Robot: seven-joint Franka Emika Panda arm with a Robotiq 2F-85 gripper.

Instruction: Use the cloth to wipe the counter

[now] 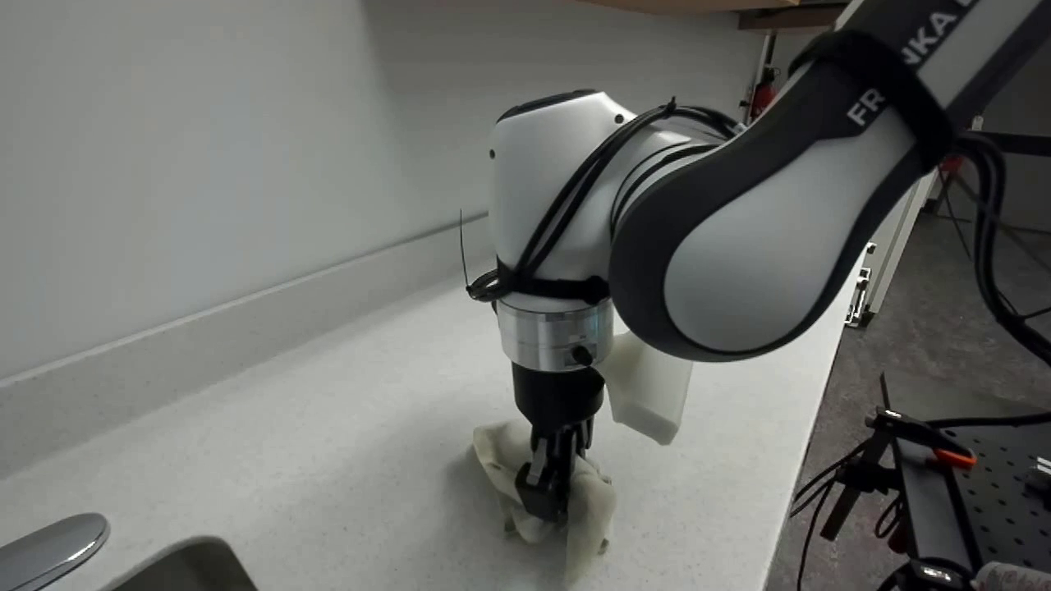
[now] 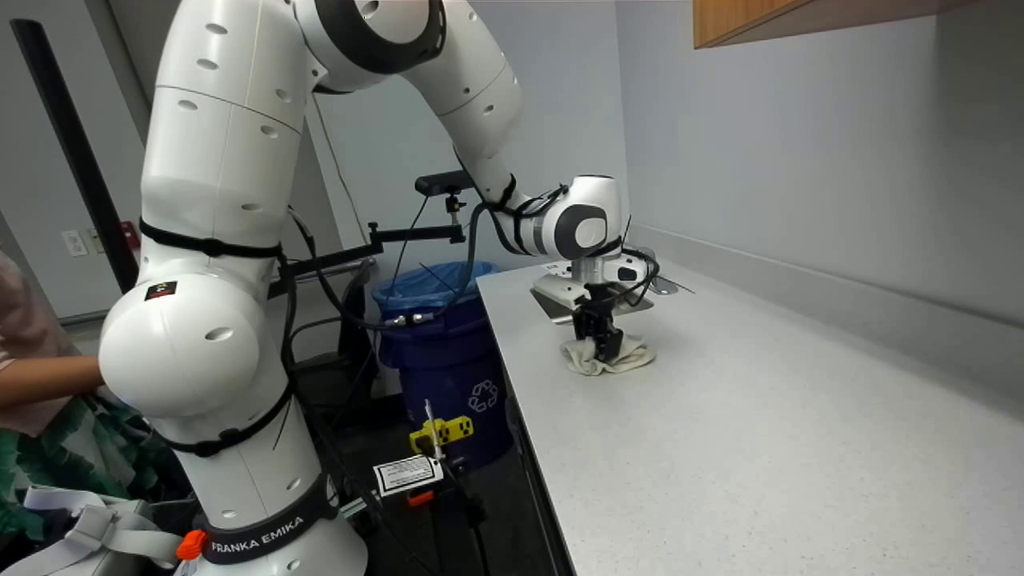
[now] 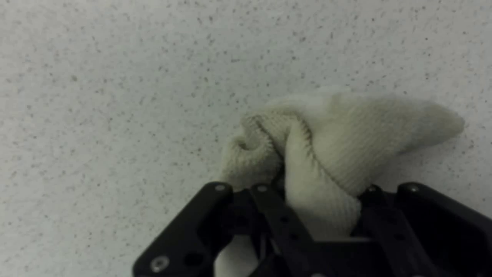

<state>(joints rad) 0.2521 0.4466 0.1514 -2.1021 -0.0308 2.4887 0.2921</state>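
Note:
A crumpled off-white cloth [image 1: 593, 510] lies bunched on the speckled white counter [image 1: 345, 443]. It also shows under the hand in an exterior view [image 2: 634, 355] and fills the middle of the wrist view [image 3: 357, 134]. My gripper [image 1: 545, 502] points straight down into the cloth, low at the counter surface. In the wrist view, a fold of cloth rises between the two fingers [image 3: 317, 192] and fills the gap. The gripper is shut on the cloth, with loose cloth spread on both sides. At least one fingertip shows in front of the cloth.
A sink edge [image 1: 193, 562] and a grey metal faucet [image 1: 61, 542] are at one end of the counter. A wall with a low backsplash [image 2: 800, 280] runs along the back. A wooden cabinet [image 2: 800, 20] hangs above. A blue bin [image 2: 448, 360] stands beside the counter.

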